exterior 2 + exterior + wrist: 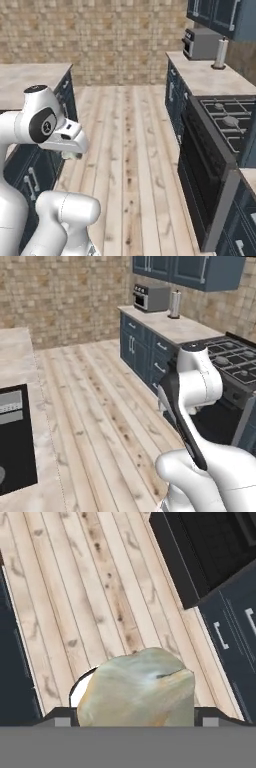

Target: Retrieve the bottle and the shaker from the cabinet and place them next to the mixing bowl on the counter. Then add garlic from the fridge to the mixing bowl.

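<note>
Garlic [136, 688], a pale, lumpy grey-green bulb with tan streaks, sits between the two dark finger tips of the gripper [136, 719] in the hand view, its sides reaching out to both tips; the claw stands wide and is closed on this bulb. Below the bulb in that view lies the pale plank floor [90, 602], with a dark blue cupboard front [14, 652] at the left edge and the black oven door [200, 557] and blue drawer fronts [232, 642] to the right of the garlic.

Left base view, left to right: a beige marbled island top [17, 366], the floor, then the white arm [197, 381] folded in the foreground. Behind the arm runs the counter [170, 326], beige stone over blue drawers, carrying a grey toaster oven [150, 297] and a paper-towel roll [174, 304]. The black gas hob [235, 361] adjoins the counter's near end. Slate-blue wall cabinet [195, 270] hangs above the counter, doors closed.

Right base view: the arm's hand [67, 137] hangs over the floor beside the island, well apart from the counter. The garlic itself cannot be made out there with certainty.
</note>
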Available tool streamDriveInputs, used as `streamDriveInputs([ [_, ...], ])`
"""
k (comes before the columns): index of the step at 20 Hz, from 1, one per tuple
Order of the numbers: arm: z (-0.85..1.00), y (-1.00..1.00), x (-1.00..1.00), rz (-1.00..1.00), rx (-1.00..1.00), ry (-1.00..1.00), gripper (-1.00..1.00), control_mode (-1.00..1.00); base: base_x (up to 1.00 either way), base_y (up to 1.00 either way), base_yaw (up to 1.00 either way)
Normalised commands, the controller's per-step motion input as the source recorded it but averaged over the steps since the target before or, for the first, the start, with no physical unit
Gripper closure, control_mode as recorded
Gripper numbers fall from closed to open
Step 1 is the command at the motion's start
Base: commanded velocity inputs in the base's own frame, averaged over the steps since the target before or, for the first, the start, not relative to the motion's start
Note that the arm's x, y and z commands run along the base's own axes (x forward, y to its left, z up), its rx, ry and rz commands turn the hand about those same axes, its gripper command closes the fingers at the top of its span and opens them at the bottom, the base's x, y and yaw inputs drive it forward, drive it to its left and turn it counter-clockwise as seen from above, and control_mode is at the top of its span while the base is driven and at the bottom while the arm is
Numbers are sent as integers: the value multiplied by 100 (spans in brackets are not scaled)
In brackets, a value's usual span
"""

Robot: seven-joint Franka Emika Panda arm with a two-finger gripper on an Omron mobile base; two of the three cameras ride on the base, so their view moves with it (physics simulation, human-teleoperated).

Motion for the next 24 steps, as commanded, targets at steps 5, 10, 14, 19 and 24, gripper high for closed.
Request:
streamDriveInputs([
  [5, 0, 0, 0, 0, 0, 0, 100, 100, 88, 20, -49],
  [10, 0, 0, 0, 0, 0, 0, 100, 100, 99, 32, -64],
  [14, 0, 0, 0, 0, 0, 0, 100, 100, 87, 7, -66],
  [19, 0, 0, 0, 0, 0, 0, 100, 100, 40, -14, -79],
  [24, 0, 0, 0, 0, 0, 0, 100, 100, 9, -51, -84],
])
